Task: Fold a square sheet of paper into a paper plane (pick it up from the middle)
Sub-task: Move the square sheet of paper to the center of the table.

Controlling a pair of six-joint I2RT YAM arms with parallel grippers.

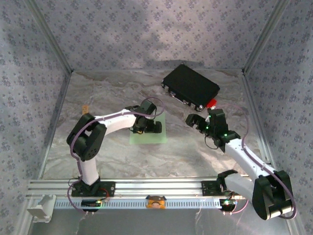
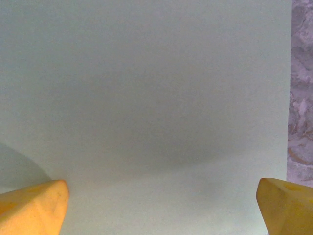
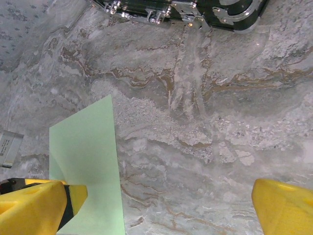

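The square sheet of paper [image 1: 157,136] is lying flat near the middle of the marbled table [image 1: 112,156], pale green and plain. The left gripper [image 1: 145,128] is hovering directly over the sheet's centre with its jaws standing wide apart and gripping nothing. In the left wrist view its two yellow fingertips [image 2: 34,208] are sitting at the lower corners, and the green surface is spreading between and beyond them. Whether they are touching the paper cannot be told.

The right gripper [image 1: 194,121] is hanging to the right of the sheet, apart from it, likewise spread wide and empty. In the right wrist view one of its fingers is overlapping the sheet's edge in the picture, while the other is hanging over bare table.

Beyond the right gripper, a black case [image 1: 190,87] is lying at an angle toward the back of the table, with a small red tab [image 1: 211,103] showing at its near right corner. A small tan object [image 1: 85,108] is sitting near the table's left edge, well apart from the sheet.
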